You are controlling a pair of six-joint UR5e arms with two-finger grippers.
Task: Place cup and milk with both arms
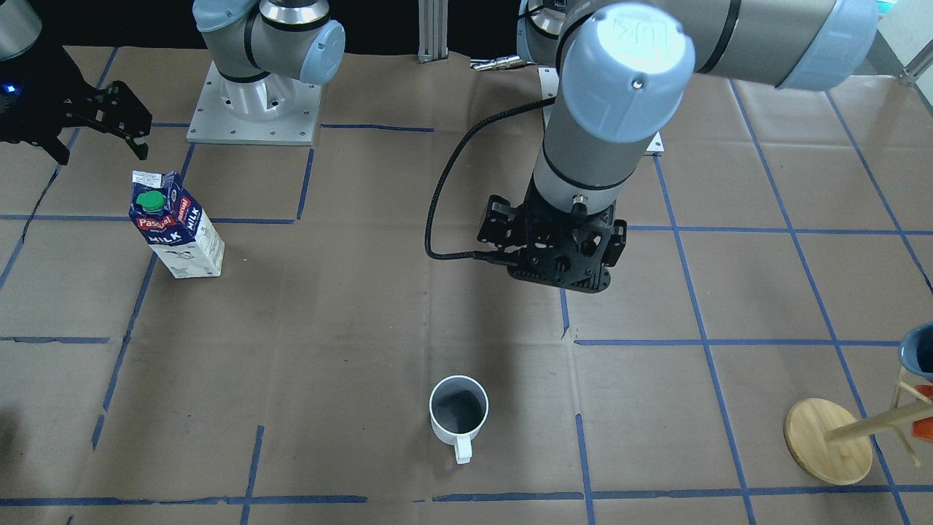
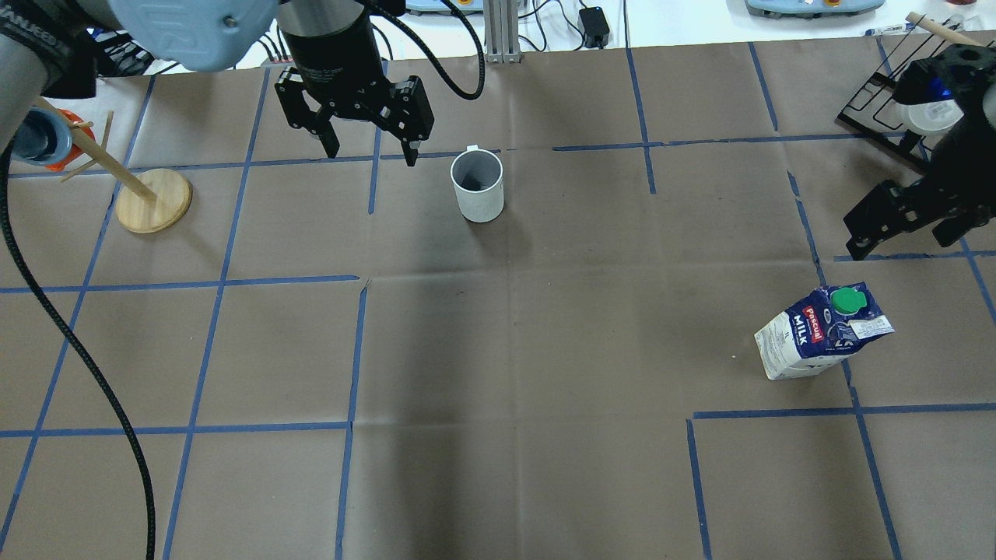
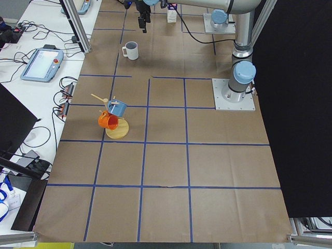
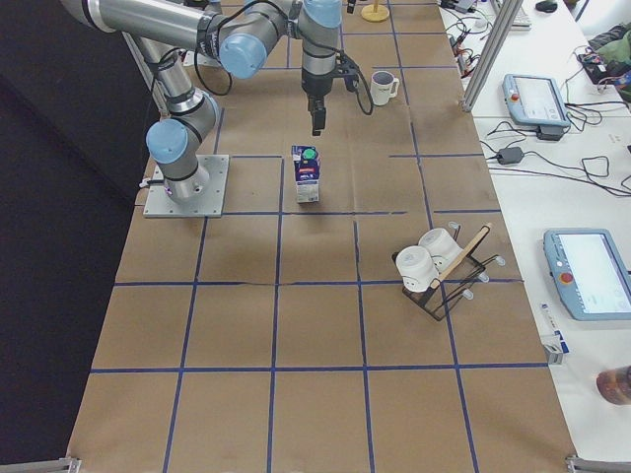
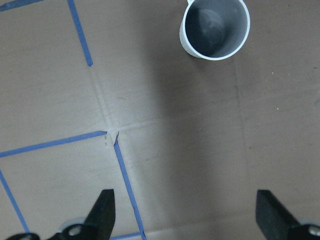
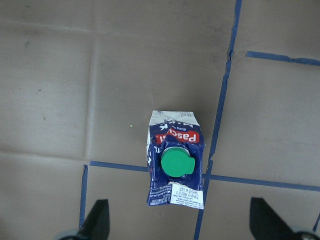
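Left hand [image 2: 372, 144] spread wide, empty, hovering beside cup [image 2: 477, 190], not yet over it. Cup upright on table [image 2: 498, 350]. Right hand [image 2: 906, 233] likewise released, near upright milk [image 2: 821, 333]. Probably staged for top-down grasps, both hands high above table.

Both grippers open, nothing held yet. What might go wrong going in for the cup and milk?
1. The left gripper hangs off to one side of the cup; a careless approach may clip its rim and knock it over.
2. The milk stands tall and narrow; a one-sided touch from the right gripper could topple it.
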